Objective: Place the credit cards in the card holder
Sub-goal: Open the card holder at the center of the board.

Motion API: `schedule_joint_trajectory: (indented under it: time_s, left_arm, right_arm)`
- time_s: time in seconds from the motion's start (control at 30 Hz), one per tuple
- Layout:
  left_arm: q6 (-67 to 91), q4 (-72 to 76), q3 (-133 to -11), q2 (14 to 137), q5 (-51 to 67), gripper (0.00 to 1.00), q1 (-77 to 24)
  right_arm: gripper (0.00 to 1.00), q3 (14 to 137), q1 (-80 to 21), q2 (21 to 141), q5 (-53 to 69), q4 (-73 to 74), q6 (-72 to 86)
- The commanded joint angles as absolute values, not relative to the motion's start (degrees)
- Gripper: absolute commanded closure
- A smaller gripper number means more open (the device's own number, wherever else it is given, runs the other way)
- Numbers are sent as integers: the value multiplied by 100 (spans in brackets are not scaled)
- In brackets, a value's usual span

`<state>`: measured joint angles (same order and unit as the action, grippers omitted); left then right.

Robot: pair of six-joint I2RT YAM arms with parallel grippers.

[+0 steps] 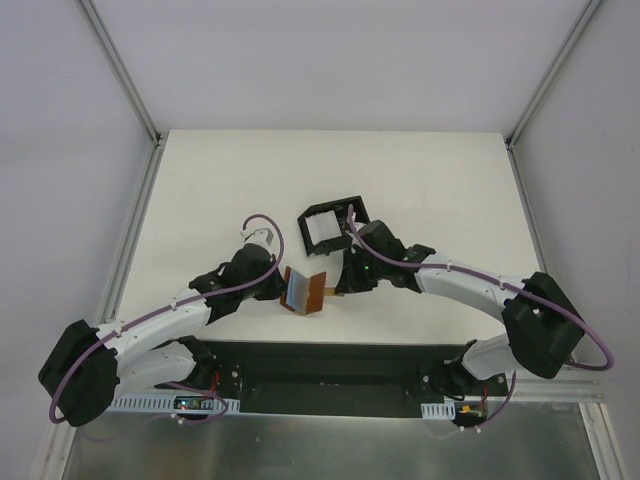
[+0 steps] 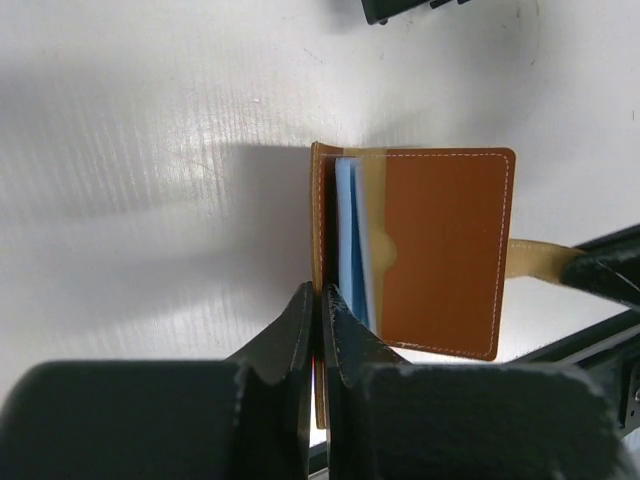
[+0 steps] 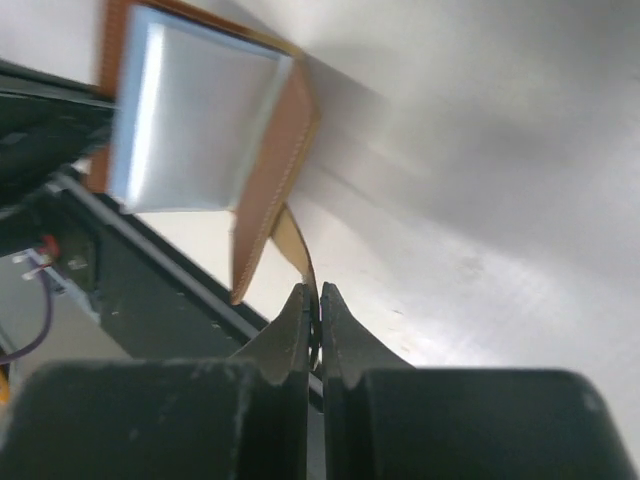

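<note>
A brown leather wallet [image 1: 312, 292] stands open between the two arms, near the table's front edge. Pale blue-grey plastic card sleeves sit inside it, their blue edges [image 2: 350, 240] showing in the left wrist view. My left gripper [image 2: 320, 298] is shut on the edge of the wallet's left flap [image 2: 318, 220]. On the other side, the right gripper [image 3: 316, 300] is shut on the wallet's thin tan strap [image 3: 292, 240]. A black box stands just behind the wallet, with a white card [image 1: 322, 232] lying in it.
The black base plate [image 1: 320, 365] of the arms runs along the table's near edge, right below the wallet. Grey walls with metal rails [image 1: 135, 215] enclose the white table [image 1: 440, 180] on the left, right and back.
</note>
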<state>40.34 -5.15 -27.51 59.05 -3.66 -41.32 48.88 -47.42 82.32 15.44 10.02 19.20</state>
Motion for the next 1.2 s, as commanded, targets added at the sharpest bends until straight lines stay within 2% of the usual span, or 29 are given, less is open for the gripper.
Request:
schedule_joint_trajectory:
  time_s: [0.0,0.2,0.53,0.7,0.8,0.87,1.1,1.17]
  left_arm:
    - [4087,-229,-2567,5757,-238,100,-4184]
    - [4385,-26,-2373,5923,-97,100,-4184]
    - [4307,263,-2461,5748,316,100,-4227]
    - [4210,272,-2575,5792,466,100,-4245]
    - [4271,272,-2593,5923,475,100,-4263]
    - [4324,264,-2593,5985,413,100,-4263]
    - [4315,264,-2654,5959,369,100,-4307]
    - [4298,264,-2663,5933,352,100,-4315]
  right_arm:
    - [98,4282,-4544,7972,1248,1117,1784]
    - [94,4201,-4325,8279,924,1169,1670]
    - [94,4886,-4289,8876,485,1765,1398]
    - [93,4781,-4289,8991,431,1653,1406]
    - [86,4834,-4289,8842,492,1652,1380]
    - [75,4869,-4289,8676,519,1635,1389]
    - [64,5203,-4289,8061,457,1872,1441]
    - [57,5299,-4342,7876,335,1889,1520]
